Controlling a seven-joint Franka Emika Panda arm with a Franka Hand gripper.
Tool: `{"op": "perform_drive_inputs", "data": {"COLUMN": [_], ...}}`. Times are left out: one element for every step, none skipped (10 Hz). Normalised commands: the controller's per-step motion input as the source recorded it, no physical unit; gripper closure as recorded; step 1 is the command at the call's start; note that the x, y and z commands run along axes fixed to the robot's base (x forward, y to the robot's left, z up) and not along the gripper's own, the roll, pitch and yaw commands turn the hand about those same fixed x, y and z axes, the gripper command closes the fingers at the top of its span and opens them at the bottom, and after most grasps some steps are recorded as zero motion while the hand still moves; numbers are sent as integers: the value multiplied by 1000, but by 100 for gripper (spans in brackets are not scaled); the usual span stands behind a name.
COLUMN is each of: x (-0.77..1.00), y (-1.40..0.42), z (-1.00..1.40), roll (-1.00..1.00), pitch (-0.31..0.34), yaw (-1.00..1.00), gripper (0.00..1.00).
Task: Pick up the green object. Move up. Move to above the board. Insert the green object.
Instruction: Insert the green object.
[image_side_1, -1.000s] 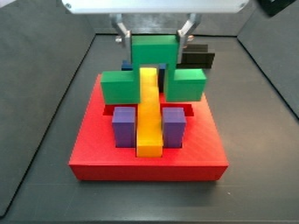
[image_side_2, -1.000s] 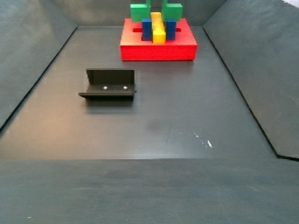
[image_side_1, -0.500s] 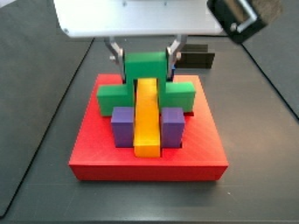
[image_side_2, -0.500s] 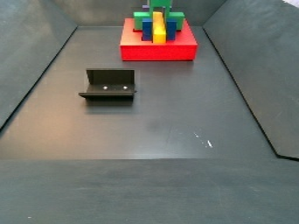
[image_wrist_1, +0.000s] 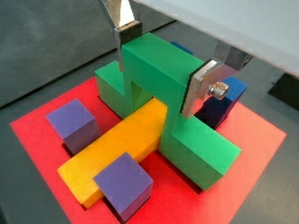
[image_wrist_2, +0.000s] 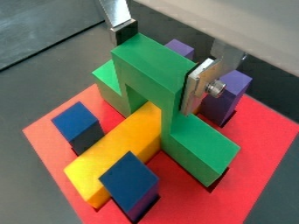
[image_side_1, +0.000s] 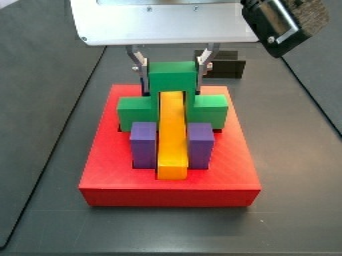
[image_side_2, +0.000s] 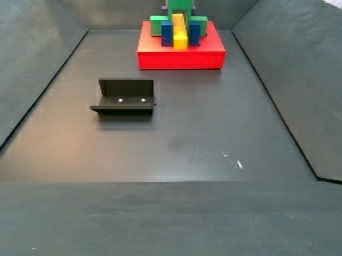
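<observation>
The gripper (image_wrist_1: 163, 63) sits at the upper centre of a side view, above the rear of the board (image_side_1: 107, 180), with its fingers (image_wrist_1: 208, 86) clamped on the raised centre cube of the green object (image_wrist_1: 158, 96). The green object straddles the yellow bar (image_side_1: 170, 135), low over the board; whether it is fully seated cannot be told. It appears rigid, light and smooth-faced, so a flat grip on the centre cube's opposite sides is judged the best hold. Its long axis runs left to right in that side view, across the bar's length, side cubes downward. The fixture (image_side_2: 124, 97) stands well apart, left of centre.
</observation>
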Motion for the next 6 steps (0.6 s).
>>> {"op": "perform_drive_inputs", "data": {"x": [191, 0, 0, 0, 3, 300], "y": [-111, -269, -303, -286, -129, 114], "z": [-277, -389, -420, -357, -320, -260], "roll": [231, 184, 86, 16, 30, 100], "pitch": [0, -39, -47, -70, -59, -21], "yaw": [-37, -77, -89, -71, -31, 0], "gripper": [100, 100, 100, 100, 100, 100]}}
